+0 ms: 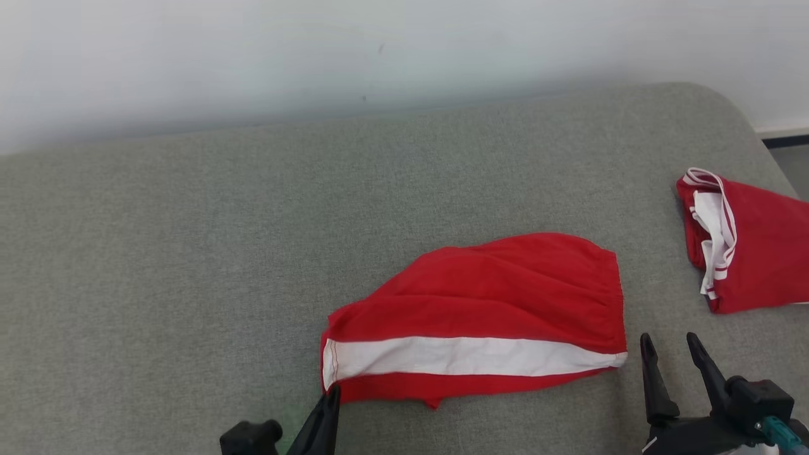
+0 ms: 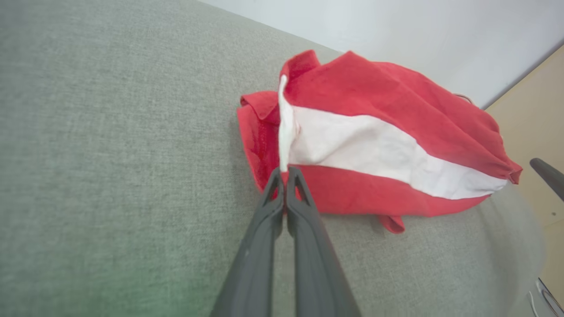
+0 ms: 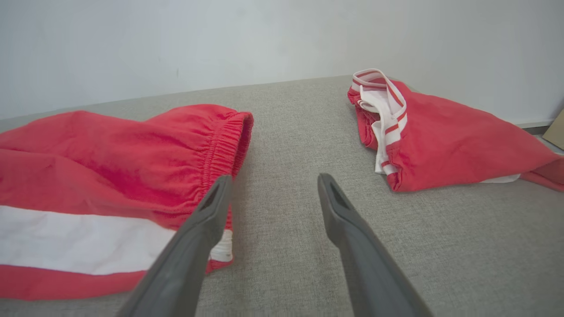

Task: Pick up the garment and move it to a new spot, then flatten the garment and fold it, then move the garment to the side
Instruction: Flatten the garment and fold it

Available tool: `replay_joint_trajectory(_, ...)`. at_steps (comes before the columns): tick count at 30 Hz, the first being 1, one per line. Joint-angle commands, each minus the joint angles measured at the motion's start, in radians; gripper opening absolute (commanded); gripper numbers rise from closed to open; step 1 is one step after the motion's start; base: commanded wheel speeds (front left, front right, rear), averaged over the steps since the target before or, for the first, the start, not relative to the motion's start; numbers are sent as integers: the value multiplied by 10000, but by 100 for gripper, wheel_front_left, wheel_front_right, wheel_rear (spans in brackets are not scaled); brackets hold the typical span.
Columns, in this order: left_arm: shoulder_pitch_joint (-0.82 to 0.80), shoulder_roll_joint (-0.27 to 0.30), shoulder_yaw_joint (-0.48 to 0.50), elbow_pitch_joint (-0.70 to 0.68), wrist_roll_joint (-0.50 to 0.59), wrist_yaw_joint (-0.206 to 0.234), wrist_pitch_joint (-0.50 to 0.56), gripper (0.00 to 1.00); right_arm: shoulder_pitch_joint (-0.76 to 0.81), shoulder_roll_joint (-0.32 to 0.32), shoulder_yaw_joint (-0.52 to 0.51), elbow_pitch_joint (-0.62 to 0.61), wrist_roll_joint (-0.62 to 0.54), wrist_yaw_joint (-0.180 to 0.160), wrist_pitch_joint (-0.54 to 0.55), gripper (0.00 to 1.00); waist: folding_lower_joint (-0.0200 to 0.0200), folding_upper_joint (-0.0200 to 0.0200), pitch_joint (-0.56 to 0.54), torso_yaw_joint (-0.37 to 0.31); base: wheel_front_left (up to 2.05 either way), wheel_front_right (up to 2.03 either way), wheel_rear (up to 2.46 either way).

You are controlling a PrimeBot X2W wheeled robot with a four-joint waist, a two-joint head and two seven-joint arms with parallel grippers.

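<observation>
At the lower left, the left gripper (image 1: 332, 395) has its fingers pressed together on the near-left corner of the garment (image 1: 480, 303). It seems to be pinching the hem, though the cloth between the tips is hard to make out. The red, white-striped garment lies on the grey cushion (image 1: 189, 253). Just beside its right end, the right gripper (image 1: 670, 344) stands spread wide and empty. A second red garment (image 1: 752, 246) sits far right. This looks like a brief grasp without lifting; next, the right gripper needs a corner of its own.

Finding no readable text, label, brand, number or sign: nothing legible on the red shorts (image 1: 480, 297), on the second red garment (image 1: 765, 253) right of them, or on the grey upholstery (image 1: 189, 253) beneath them.
</observation>
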Motion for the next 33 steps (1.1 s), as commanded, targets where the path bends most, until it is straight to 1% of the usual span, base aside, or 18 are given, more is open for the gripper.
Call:
replay_joint_trajectory(1,308,63,82,-98,81,8,-28,0,149,103,23,19,60,-27,-42,100,0,-1,-290,207,0,0,0)
replay_joint_trajectory(6,778,274,-15,-133,198,8,-28,0,297,283,150,100,104,-27,-42,100,0,-1,-636,331,0,0,0)
replay_joint_trajectory(8,902,312,249,-176,280,8,-28,0,352,360,204,122,97,-27,-42,100,0,-1,-777,375,0,0,0)
replay_joint_trajectory(9,973,299,387,-235,316,8,-28,55,387,402,229,114,108,-27,-42,100,0,-1,-834,394,0,0,0)
replay_joint_trajectory(10,1050,292,563,-278,435,8,-28,100,407,441,240,65,110,-27,-42,100,0,-1,-907,413,0,0,0)
replay_joint_trajectory(13,1289,266,1271,-491,959,8,-28,100,452,517,294,-67,19,-27,-42,100,0,-1,-1063,422,0,0,0)
replay_joint_trajectory(17,1528,152,2171,-905,1974,56,-28,100,584,662,277,-490,-277,-27,-41,100,0,-1,-1198,421,0,0,0)
replay_joint_trajectory(20,1686,124,2772,-1335,2668,280,-28,100,681,818,192,-919,-582,-27,-42,100,0,-1,-1261,404,0,0,0)
replay_joint_trajectory(24,1882,55,3286,-1842,3367,508,-28,100,786,1036,157,-1342,-1044,-27,-41,100,0,-1,-1315,409,0,0,0)
replay_joint_trajectory(26,1907,63,3573,-1976,3504,616,-28,100,829,1129,110,-1429,-1171,-27,-41,100,0,-1,-1344,420,0,0,0)
replay_joint_trajectory(33,2037,23,3840,-2150,3905,597,-28,100,882,1361,225,-1389,-1551,-27,-41,100,0,-1,-1530,523,0,0,0)
